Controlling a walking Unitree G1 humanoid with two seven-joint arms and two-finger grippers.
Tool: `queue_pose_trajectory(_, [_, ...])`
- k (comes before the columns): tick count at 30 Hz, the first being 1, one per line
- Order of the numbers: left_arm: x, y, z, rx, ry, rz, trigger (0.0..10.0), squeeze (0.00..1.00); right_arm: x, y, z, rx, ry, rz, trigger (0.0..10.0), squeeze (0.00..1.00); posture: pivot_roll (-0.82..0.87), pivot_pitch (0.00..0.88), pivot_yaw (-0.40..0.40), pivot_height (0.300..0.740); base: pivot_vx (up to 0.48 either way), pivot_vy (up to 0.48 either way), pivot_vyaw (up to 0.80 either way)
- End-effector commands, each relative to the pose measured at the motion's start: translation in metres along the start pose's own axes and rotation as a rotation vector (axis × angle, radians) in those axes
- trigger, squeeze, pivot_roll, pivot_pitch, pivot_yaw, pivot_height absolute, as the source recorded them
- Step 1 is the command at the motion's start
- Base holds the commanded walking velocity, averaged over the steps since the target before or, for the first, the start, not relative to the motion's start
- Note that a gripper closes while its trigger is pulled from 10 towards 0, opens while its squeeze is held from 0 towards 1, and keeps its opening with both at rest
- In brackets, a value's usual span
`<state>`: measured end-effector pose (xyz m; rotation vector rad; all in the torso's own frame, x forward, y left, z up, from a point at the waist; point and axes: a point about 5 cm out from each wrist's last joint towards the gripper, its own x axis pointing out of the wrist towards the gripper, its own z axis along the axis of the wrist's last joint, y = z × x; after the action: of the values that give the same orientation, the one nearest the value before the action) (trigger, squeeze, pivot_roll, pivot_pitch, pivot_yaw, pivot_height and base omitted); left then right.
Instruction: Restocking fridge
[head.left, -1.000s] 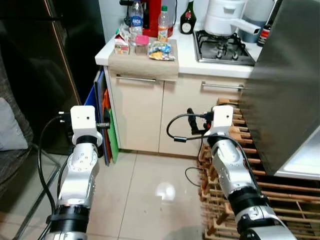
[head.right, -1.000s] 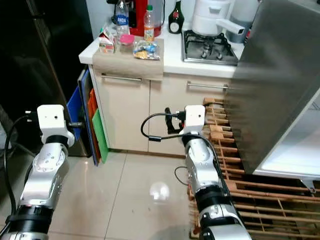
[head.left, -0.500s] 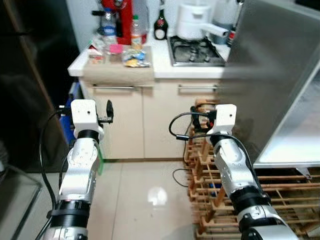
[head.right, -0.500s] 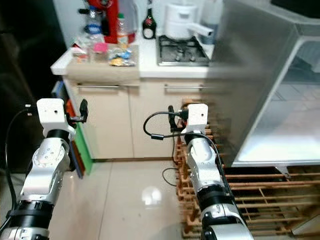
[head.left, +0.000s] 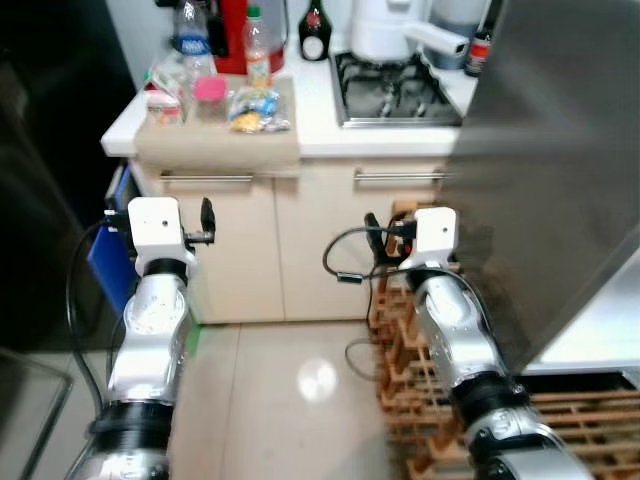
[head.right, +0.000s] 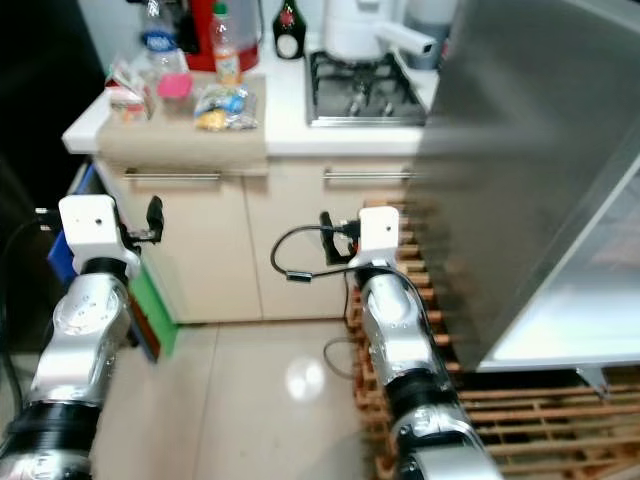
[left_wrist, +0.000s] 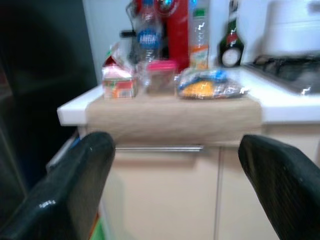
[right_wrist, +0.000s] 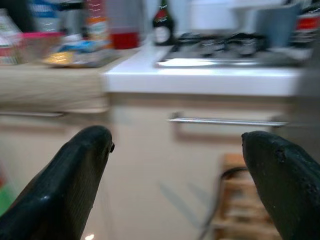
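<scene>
The groceries for the fridge sat on a beige cloth (head.left: 215, 140) at the counter's left end: a water bottle (head.left: 186, 45), a juice bottle (head.left: 257, 45), a pink-lidded jar (head.left: 208, 97), a small carton (head.left: 163, 103) and a crinkly snack bag (head.left: 255, 108). The bottles looked rigid but smooth, best taken mid-body; the bag seemed soft, light and easily crushed. Both grippers hovered before the cabinets, well short of the cloth: the left gripper (left_wrist: 175, 175) and right gripper (right_wrist: 180, 170) each had fingers spread wide, holding nothing. The open fridge door (head.left: 560, 170) stood at right.
</scene>
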<state>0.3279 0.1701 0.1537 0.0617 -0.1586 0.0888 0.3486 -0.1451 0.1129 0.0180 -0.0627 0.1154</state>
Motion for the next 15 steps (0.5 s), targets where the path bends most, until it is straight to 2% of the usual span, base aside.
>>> queue_pose_trajectory(1, [0.0002,0.0208,0.0005,0.027,0.000,0.057,10.0,0.00,0.0065,0.0206,0.0091,0.025,-0.034,0.051,10.0,0.00,-0.02,0.000,0.010,0.740,0.439,0.000,0.71])
queue_pose_trajectory(3, [0.0002,0.0208,0.0006,0.027,-0.001,0.056,10.0,0.00,0.0066,0.0205,0.0092,0.025,-0.034,0.051,10.0,0.00,-0.02,0.000,0.010,0.740,0.439,0.000,0.46])
queue_pose_trajectory(15, [0.0035,0.0202,0.0052,0.033,-0.019,0.050,10.0,0.00,0.0074,0.0180,0.0108,0.038,-0.043,0.032,10.0,0.00,-0.02,0.000,0.011,0.740,0.439,0.000,0.00])
